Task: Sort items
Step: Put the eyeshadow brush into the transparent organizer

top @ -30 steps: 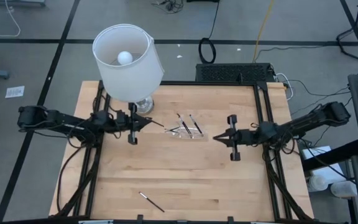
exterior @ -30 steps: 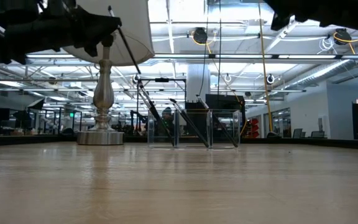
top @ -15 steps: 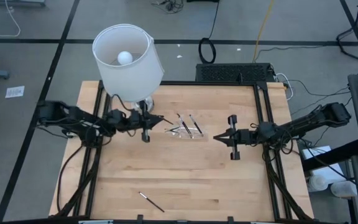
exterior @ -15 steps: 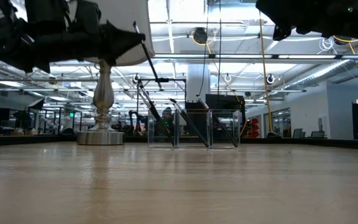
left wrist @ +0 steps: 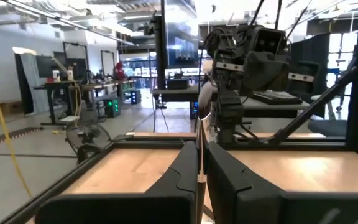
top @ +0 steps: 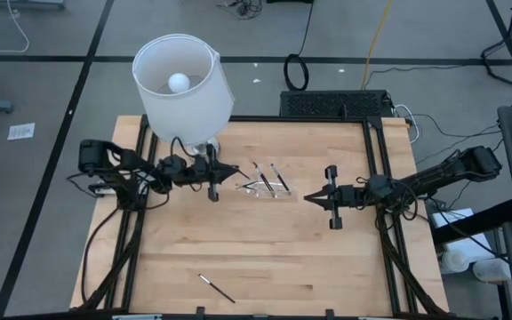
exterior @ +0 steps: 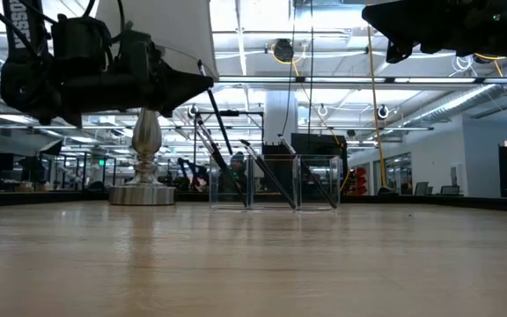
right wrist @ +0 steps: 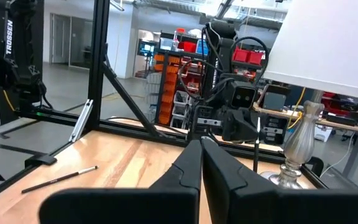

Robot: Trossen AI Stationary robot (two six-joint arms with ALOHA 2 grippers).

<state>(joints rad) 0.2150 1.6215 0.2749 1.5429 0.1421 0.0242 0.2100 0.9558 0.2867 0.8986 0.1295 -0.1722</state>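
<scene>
Fingers of our left gripper (top: 231,174) pinch a stick (exterior: 216,113) above the clear tray (top: 266,189); a tilted release may miss it.

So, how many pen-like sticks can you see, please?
5: three sticks leaning in the clear tray, one in the left end effector, one lying near the table's front edge; more may be hidden.

Table (top: 265,249) pale smooth wood; tray (exterior: 274,182) clear glossy plastic; lamp (top: 182,84) matt white shade, shiny metal base.
</scene>
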